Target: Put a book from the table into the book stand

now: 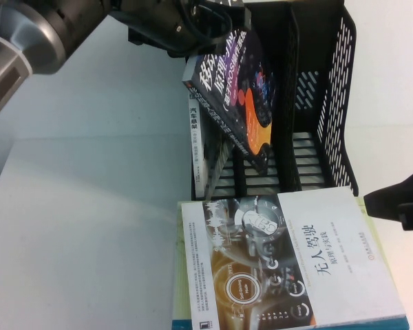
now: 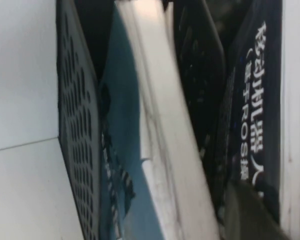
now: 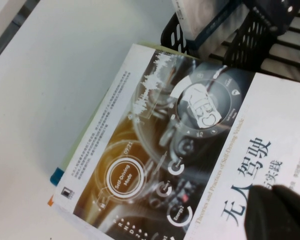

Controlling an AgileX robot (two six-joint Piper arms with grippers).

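My left gripper (image 1: 205,31) is shut on the top edge of the black book (image 1: 239,89) and holds it tilted over the black book stand (image 1: 334,103). The book's lower corner dips into the stand's middle compartment. In the left wrist view the black cover with its white title (image 2: 257,100) lies beside one dark finger (image 2: 247,215). My right gripper (image 1: 401,199) hovers at the right, above the white book's right edge, shut and empty; its dark fingertips (image 3: 277,215) show over that cover. The white table (image 1: 82,206) lies to the left.
A teal-covered book with a white spine (image 1: 197,141) stands in the stand's left compartment, also in the left wrist view (image 2: 150,130). A white book with a car-dashboard picture (image 1: 289,265) lies flat in front of the stand, on top of another book.
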